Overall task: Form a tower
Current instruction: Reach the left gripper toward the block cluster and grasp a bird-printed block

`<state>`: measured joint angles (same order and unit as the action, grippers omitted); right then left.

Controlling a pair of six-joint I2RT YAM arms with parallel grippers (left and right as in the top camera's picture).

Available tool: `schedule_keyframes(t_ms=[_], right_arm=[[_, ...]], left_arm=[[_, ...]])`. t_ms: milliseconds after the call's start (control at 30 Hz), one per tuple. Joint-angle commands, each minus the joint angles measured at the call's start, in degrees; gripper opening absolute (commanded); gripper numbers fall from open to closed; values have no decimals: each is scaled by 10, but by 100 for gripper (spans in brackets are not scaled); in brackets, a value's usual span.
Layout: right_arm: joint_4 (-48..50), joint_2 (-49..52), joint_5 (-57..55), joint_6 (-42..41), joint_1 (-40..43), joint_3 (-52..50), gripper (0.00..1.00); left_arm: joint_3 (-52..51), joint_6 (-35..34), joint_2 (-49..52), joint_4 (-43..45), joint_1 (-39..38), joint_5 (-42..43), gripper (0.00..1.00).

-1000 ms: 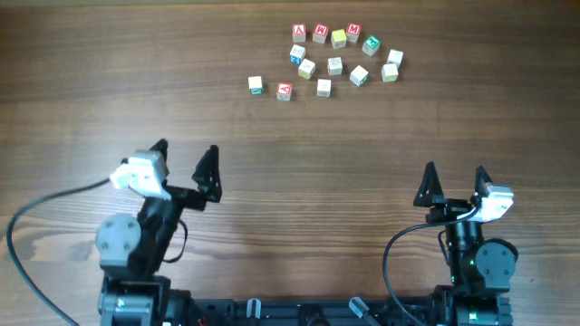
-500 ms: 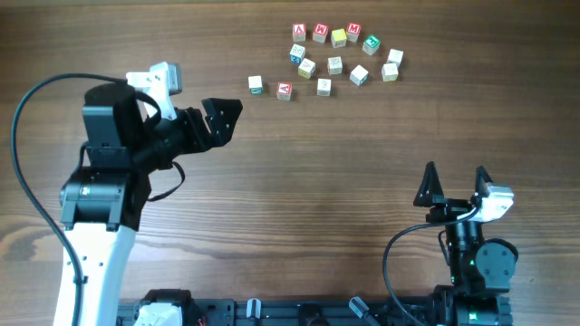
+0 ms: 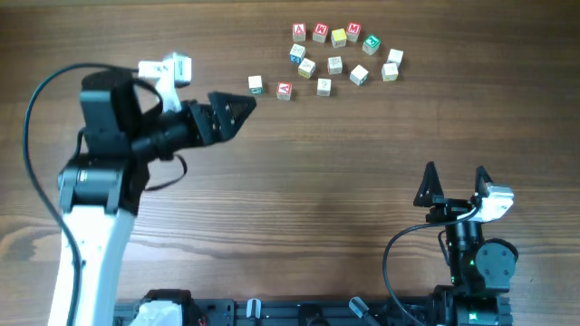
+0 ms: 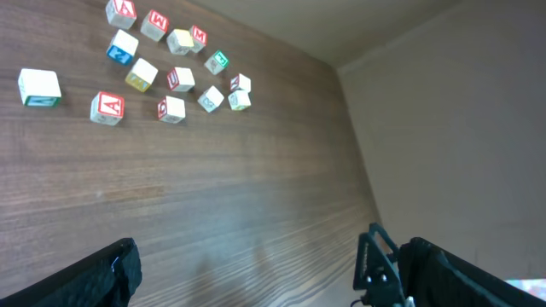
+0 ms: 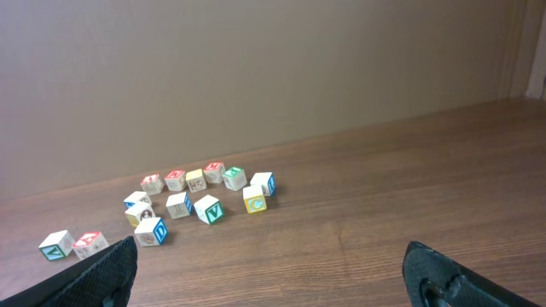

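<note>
No tower stands yet: the cubes (image 3: 335, 62) lie singly in a loose cluster on the far part of the counter (image 3: 317, 199), none stacked. The step in hand looks like the first pick. The left fingers (image 3: 237, 106), spread wide and empty, hover near the cluster's left end, by the green-marked cube (image 3: 256, 85). Next they must straddle one cube without nudging its red neighbour (image 3: 284, 91). The right fingers (image 3: 430, 184), also wide, sit well back from the cluster. Bare counter lies before it; a wall (image 5: 256, 68) rises behind.
</note>
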<state>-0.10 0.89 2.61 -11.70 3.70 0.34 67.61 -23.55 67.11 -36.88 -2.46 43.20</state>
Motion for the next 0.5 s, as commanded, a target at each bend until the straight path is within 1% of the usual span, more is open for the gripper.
schedule_keyframes(t_ms=[0, 67, 133, 200, 333, 400, 467], right_arm=[[2, -5, 9, -4, 3, 0, 100], [2, -5, 9, -4, 3, 0, 100], [2, -5, 9, -4, 3, 0, 100], [2, -5, 9, -4, 3, 0, 100], [2, -5, 9, -4, 3, 0, 100], [2, -5, 9, -4, 3, 0, 100], [2, -5, 9, -4, 3, 0, 100]], left_arm=[[78, -9, 107, -4, 4, -20, 100], [135, -9, 178, -13, 3, -70, 99], [190, -9, 253, -12, 2, -141, 100], [223, -9, 313, -12, -6, -204, 99], [227, -9, 393, -4, -45, -340, 99], [227, -7, 415, 9, -73, -386, 100], [227, -10, 429, 29, -100, -454, 100]])
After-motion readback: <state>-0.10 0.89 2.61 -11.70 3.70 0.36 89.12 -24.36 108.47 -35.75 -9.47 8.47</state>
